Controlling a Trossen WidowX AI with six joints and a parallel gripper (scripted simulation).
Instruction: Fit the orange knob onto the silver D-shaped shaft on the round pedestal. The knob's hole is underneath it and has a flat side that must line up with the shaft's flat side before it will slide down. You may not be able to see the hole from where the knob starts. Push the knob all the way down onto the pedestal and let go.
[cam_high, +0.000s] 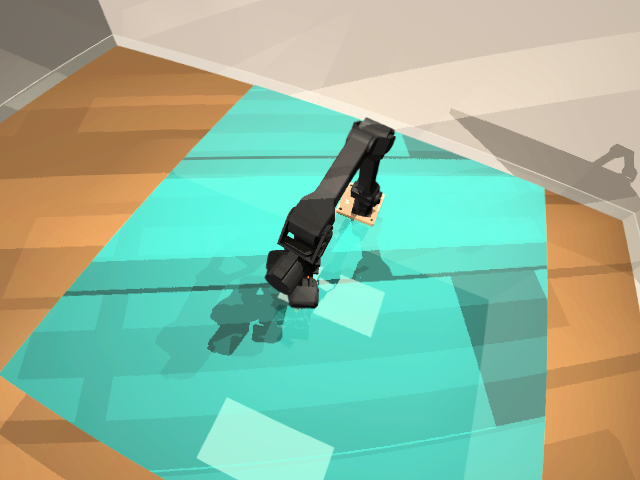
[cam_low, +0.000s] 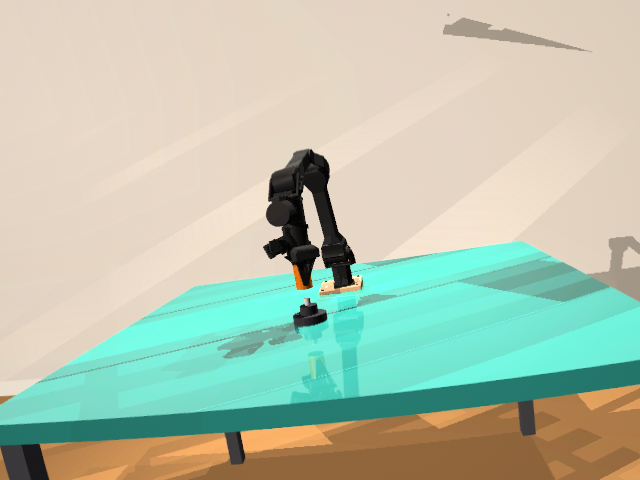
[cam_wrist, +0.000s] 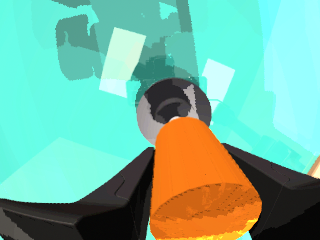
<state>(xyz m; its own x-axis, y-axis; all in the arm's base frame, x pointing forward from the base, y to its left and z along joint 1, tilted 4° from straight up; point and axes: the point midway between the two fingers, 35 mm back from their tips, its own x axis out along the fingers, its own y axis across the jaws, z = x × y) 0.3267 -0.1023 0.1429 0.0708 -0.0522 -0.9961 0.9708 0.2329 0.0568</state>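
Orange tapered knob (cam_wrist: 200, 183) is clamped between the two black fingers of the claw (cam_low: 303, 269), hanging narrow end down. In the exterior view the knob sits in the air just above the short silver shaft (cam_low: 307, 301), apart from it, and the shaft stands on the round black pedestal (cam_low: 310, 315). In the wrist view the knob's tip overlaps the pedestal's near rim. Behind the claw, the black arm (cam_low: 324, 206) rises from its tan base plate (cam_low: 357, 283), folds at a high elbow and points straight down at the glossy turquoise worktop (cam_low: 465, 330).
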